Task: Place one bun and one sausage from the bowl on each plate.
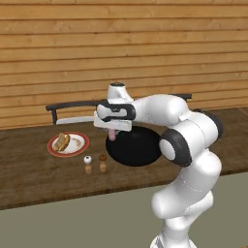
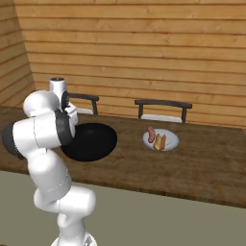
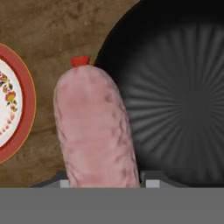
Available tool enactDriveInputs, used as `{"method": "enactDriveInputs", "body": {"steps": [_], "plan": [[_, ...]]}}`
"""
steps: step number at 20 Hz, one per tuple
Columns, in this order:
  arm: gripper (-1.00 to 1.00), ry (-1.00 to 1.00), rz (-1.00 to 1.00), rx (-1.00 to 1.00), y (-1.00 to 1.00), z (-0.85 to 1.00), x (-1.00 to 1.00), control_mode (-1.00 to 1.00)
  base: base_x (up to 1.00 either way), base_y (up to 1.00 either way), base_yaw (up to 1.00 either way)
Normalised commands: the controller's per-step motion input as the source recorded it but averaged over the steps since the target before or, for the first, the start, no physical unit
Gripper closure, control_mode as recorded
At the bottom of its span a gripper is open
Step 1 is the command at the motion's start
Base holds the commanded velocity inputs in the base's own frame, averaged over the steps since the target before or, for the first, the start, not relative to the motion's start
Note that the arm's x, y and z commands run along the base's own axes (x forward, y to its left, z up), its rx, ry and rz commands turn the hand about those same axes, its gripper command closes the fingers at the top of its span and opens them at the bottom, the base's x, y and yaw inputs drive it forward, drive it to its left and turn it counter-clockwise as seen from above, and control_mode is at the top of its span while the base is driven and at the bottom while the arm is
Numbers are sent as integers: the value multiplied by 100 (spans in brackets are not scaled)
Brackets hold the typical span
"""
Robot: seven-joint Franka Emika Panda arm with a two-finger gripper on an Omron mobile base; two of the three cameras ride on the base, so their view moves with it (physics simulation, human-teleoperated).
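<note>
My gripper (image 1: 113, 130) is shut on a pink sausage (image 1: 112, 135) and holds it in the air over the left rim of the black bowl (image 1: 135, 147). In the hand view the sausage (image 3: 94, 131) runs up from between the fingers of the gripper (image 3: 107, 181), with the bowl (image 3: 175, 100) to its right and a red-rimmed plate (image 3: 15, 105) to its left. That plate (image 1: 75, 145) lies left of the bowl and carries a bun (image 1: 61, 142). A second plate (image 2: 170, 141), right of the bowl (image 2: 91, 141), holds a sausage (image 2: 151, 134) and a bun (image 2: 160, 141).
Two small shakers (image 1: 87, 164) (image 1: 102, 163) stand on the wooden table (image 1: 29, 174) in front of the left plate. Two dark chairs (image 2: 162, 108) (image 1: 72, 110) stand behind the table, against a wooden plank wall.
</note>
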Motion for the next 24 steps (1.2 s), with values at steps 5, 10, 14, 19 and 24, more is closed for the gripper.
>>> {"method": "enactDriveInputs", "body": {"steps": [5, 10, 14, 19, 24], "plan": [[100, 5, -2, 3, 83, 2, 38, -100, 0, 0, 0], [100, 4, 0, 0, 83, 0, 28, -100, 0, 0, 0], [100, 0, 0, -1, 55, -6, 26, -100, 0, 0, 0], [100, 6, 0, -5, 52, -18, 33, -100, 0, 0, 0], [100, 1, 0, -10, 22, -37, 22, -100, 0, 0, 0]]}}
